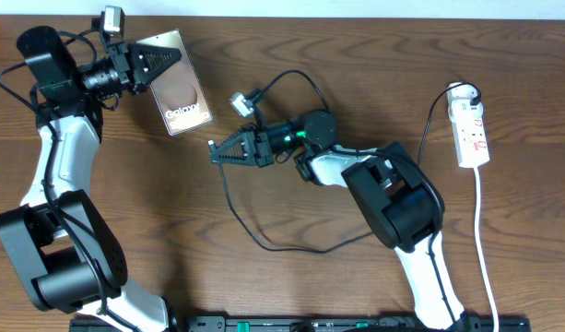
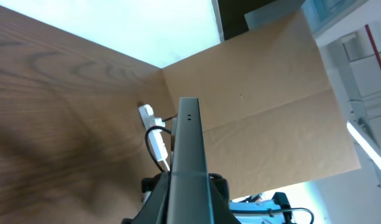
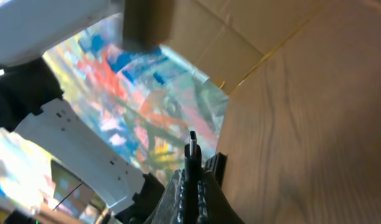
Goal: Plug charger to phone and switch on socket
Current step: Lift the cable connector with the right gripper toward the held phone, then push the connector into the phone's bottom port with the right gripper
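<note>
– Where's the phone (image 1: pixel 185 101)?
– Clamped at one end in the left gripper (image 1: pixel 167 60), which is pressed onto it, over the desk (image 1: pixel 291 37).
– And the charger (image 1: pixel 264 246)?
– Its plug tip is pinched in the right gripper (image 1: pixel 217 152), just right of the phone and not touching it. The cable trails across the desk. The socket (image 1: pixel 473 134) lies far right of the phone.

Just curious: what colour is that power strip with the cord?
White power strip with red markings; clearest in the overhead view.
</note>
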Robot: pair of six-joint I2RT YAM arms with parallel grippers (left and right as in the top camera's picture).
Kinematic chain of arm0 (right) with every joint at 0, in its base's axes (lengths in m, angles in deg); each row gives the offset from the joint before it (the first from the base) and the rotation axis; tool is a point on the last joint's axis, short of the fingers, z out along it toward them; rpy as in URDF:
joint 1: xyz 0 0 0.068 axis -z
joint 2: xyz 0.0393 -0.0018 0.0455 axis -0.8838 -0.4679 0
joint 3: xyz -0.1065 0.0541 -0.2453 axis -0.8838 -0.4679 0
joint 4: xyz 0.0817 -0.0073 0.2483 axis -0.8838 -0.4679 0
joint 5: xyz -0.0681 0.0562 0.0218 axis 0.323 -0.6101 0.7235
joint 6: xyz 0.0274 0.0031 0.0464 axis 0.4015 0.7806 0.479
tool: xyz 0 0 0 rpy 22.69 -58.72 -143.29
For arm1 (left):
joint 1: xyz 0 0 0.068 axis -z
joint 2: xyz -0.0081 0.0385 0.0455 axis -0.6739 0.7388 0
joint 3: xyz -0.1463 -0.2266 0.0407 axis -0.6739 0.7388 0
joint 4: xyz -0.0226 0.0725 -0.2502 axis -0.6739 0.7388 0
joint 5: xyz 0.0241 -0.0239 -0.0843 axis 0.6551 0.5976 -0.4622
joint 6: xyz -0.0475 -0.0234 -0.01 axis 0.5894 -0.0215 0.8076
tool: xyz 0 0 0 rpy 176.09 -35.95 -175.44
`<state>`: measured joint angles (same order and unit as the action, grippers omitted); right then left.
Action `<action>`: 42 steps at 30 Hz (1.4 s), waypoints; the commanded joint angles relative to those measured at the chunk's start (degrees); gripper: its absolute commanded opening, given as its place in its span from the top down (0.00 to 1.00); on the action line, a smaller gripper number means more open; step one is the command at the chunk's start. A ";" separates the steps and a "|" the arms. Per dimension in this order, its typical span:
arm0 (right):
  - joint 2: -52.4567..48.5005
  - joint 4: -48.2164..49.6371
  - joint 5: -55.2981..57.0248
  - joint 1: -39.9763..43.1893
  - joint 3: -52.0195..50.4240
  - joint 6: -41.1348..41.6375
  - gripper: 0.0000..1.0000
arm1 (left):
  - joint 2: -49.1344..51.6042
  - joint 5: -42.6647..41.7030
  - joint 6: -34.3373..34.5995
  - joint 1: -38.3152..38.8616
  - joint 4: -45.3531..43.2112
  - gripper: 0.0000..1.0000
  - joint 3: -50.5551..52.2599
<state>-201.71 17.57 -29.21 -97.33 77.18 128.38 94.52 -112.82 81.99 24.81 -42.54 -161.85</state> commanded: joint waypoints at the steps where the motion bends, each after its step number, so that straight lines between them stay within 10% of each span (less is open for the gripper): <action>1: -0.26 2.40 -2.27 -1.49 3.43 1.62 0.99 | -0.42 -1.60 -2.05 0.66 -0.52 0.93 -0.68; 42: -0.26 2.40 -1.27 1.14 4.90 -2.56 0.99 | -0.42 2.34 -5.49 0.24 8.96 0.93 -0.61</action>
<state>-201.71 17.63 -31.50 -97.54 80.97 127.01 94.52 -109.12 78.16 25.33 -33.30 -161.85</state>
